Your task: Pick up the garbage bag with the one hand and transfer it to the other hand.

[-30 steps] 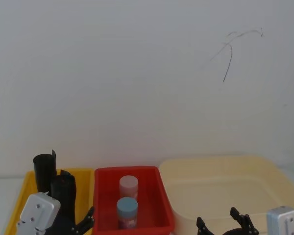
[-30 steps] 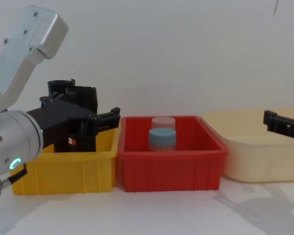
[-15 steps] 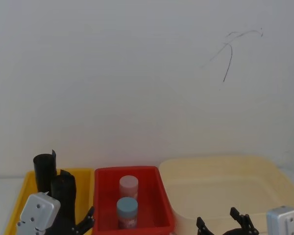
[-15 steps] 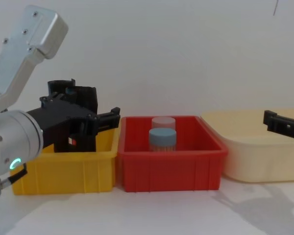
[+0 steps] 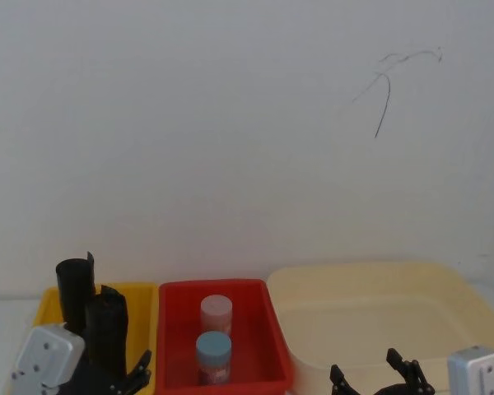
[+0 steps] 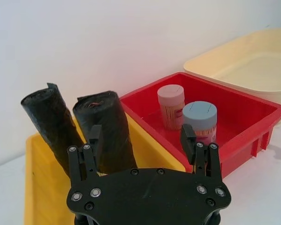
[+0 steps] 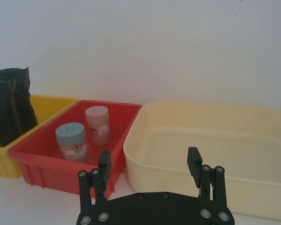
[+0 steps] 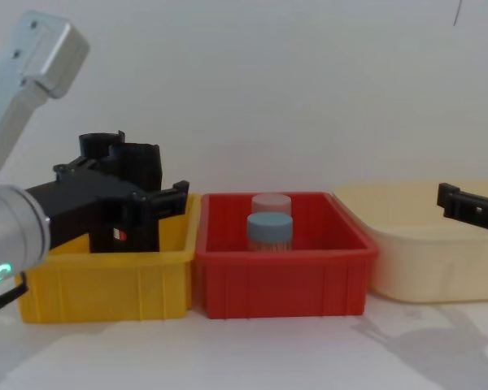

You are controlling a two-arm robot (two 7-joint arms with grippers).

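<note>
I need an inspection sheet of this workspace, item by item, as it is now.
Surface: white table carrying three containers side by side.
Job's things: garbage bag standing in yellow bin, ungripped.
Clutter: slimmer black roll beside it; pale jar and blue jar in red bin; cream tub.
Grippers: left pincer open, facing the garbage bag; right pincer open by the cream tub.
Cables: short black one at the left arm's wrist.
Surroundings: white wall with dark scribble.

1. The garbage bag (image 6: 110,136) is wrinkled black plastic film, dully shiny.
2. The yellow bin (image 8: 106,284) and red bin (image 8: 281,284) are smooth glossy plastic.
3. The cream tub (image 8: 423,268) is smooth satin plastic.
4. The left gripper (image 6: 140,136) is matt black with shiny screws.
</note>
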